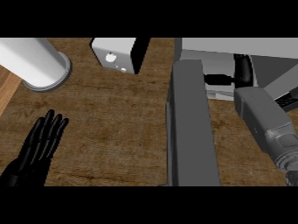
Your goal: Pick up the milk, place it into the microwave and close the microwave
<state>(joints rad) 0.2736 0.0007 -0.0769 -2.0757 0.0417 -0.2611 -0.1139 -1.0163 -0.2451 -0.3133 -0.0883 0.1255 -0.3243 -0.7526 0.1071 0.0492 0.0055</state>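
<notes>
The left hand (pixel 38 144) shows low on the left over the wooden counter (pixel 112 118). Its fingers are straight and it holds nothing. Farther back stand a white round post (pixel 32 59) and a small white box (pixel 116 54). The microwave door (pixel 190 131) is wide open. The right hand (pixel 243 70) is inside the microwave (pixel 241 46). I cannot tell if it holds anything, and the milk is hidden.

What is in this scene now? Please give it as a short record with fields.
counter: wooden top
microwave: upper right of the view
microwave door: open, swung out over the counter
right hand: at the microwave's opening
left hand: open, resting at lower left, fingers up
milk: not visible
other: white cylinder and small white box at the top
</notes>
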